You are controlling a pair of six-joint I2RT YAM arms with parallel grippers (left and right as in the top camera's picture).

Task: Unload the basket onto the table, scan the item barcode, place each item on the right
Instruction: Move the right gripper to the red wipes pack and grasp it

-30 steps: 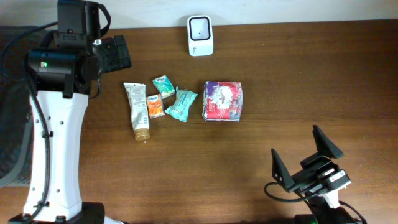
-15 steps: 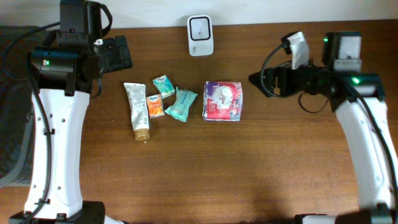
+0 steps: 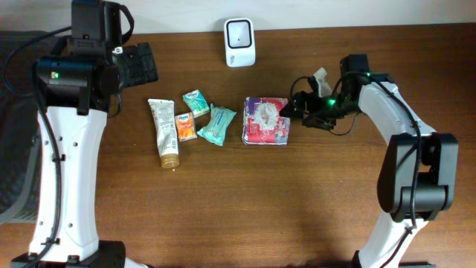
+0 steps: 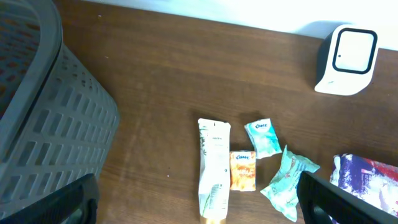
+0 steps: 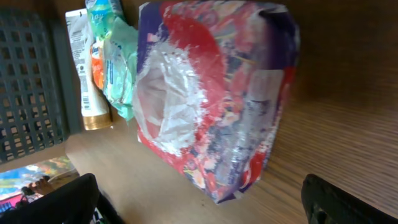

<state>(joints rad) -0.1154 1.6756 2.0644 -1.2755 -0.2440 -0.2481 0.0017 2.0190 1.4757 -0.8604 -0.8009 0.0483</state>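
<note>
The right gripper (image 3: pixel 296 110) stands wide open and holds nothing. It is low over the tabletop (image 3: pixel 223 208), just beside the right edge of the red and purple wipes pack (image 3: pixel 265 120). In the right wrist view this pack lies directly in front of the open fingers. The pack lies flat near the middle of the tabletop, and the white scanner (image 3: pixel 239 42) stands at the far edge. Left of the pack lie a tube (image 3: pixel 165 132) and an orange packet (image 3: pixel 185 127). The left gripper (image 3: pixel 140 64) is also wide open and empty, raised over the left side.
</note>
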